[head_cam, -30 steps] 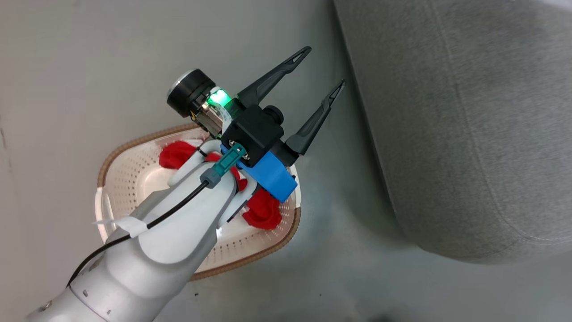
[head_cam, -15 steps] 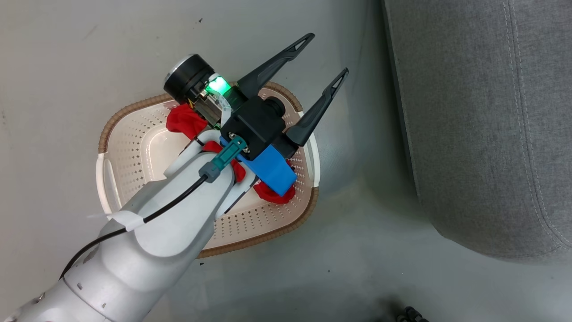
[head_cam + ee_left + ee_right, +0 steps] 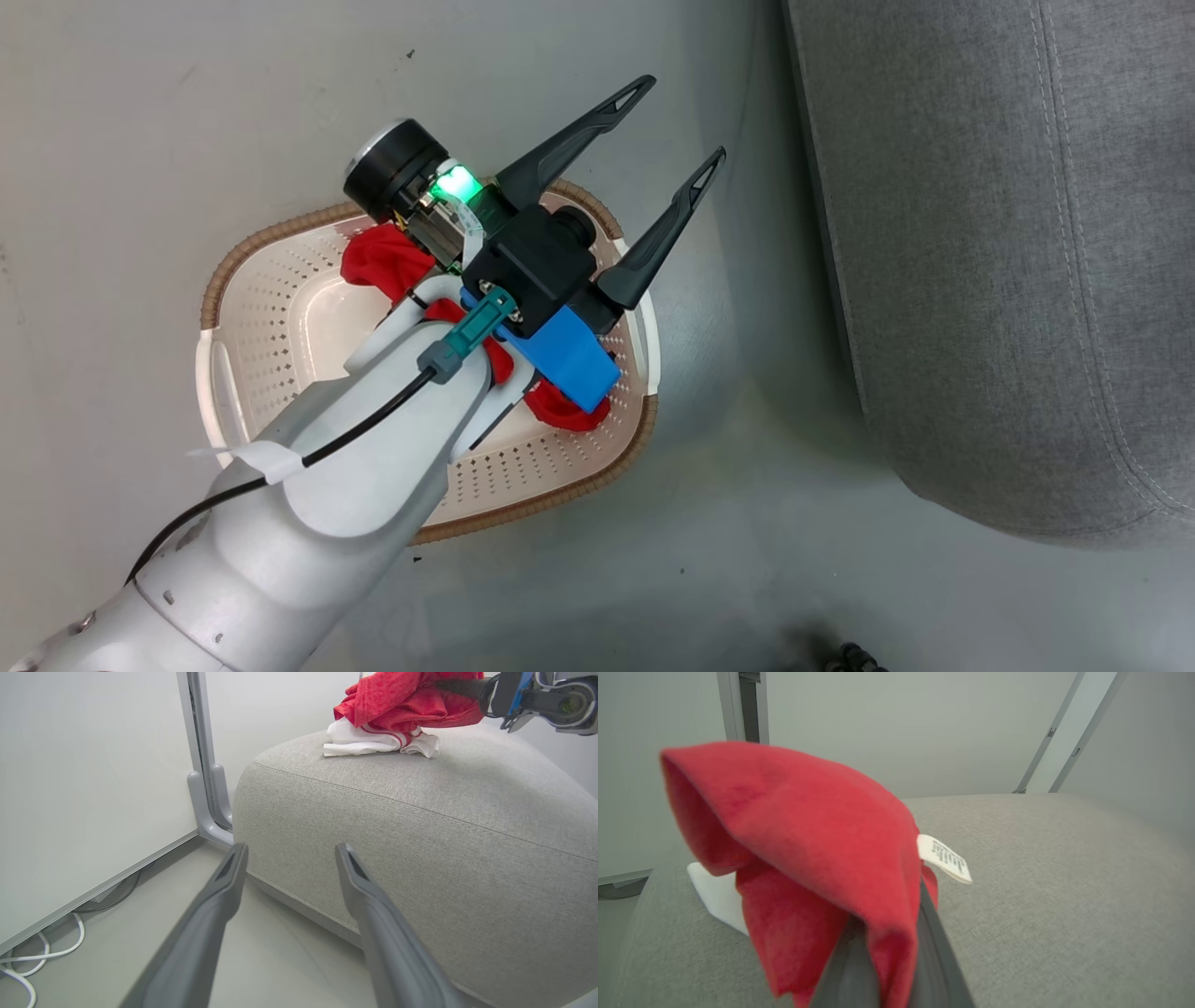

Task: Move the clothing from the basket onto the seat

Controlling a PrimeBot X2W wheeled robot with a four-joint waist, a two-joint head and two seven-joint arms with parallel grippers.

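left pincer (image 3: 681, 119) wide open, empty, hovering over the basket (image 3: 271, 355). tips point past the far rim toward the seat (image 3: 980, 280)

right pincer (image 3: 889, 952) looks clamped on a red garment (image 3: 397, 704) above the seat top. fingers nearly together with cloth draped over them, white trim touching the upholstery in the left wrist view. judging that one is about ready to drop

other garment (image 3: 383, 261) lies in the basket, mostly hidden under the left wrist. what shows runs crosswise to the forearm

key relation: it sits below and behind the left fingertips, not ahead of them. left arm is far nearer, so that pincer likely needs to pull back and tilt down into the basket to reach it
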